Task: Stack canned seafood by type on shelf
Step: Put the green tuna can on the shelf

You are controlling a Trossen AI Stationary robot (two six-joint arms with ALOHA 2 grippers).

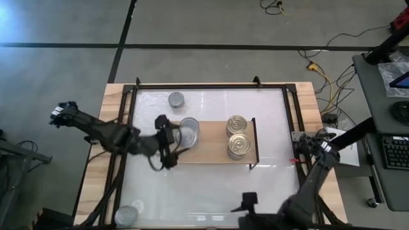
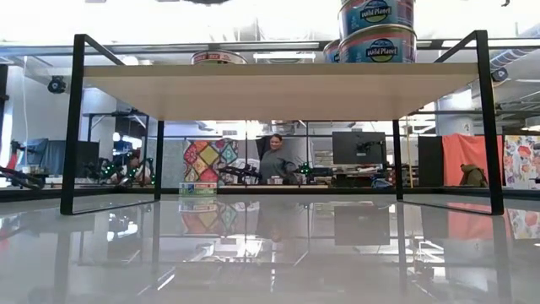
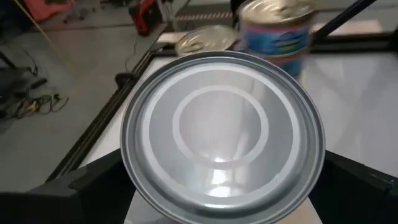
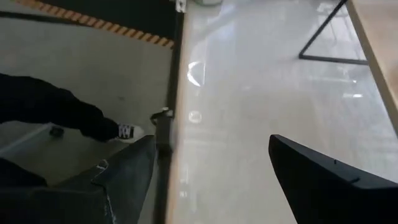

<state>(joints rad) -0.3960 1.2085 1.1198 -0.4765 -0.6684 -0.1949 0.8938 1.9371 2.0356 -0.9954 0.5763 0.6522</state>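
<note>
— From where do you see the whole scene?

— You look straight down from above the table [image 1: 211, 191]; the shelf [image 1: 211, 150] lies in the middle, both arms at the sides.

— And the low camera?

— It sits at table height, very near the shelf [image 2: 278, 91], and faces level into the room behind, looking under the board.

— What do two views share?

— The stacked gold-top cans [image 1: 238, 135]: you see them from above, from the side [image 2: 377, 32], and far off in the left wrist view [image 3: 275, 31], which looks very close at a silver-top can [image 3: 222, 137]. The right wrist camera faces along the table edge [image 4: 177, 124].
</note>
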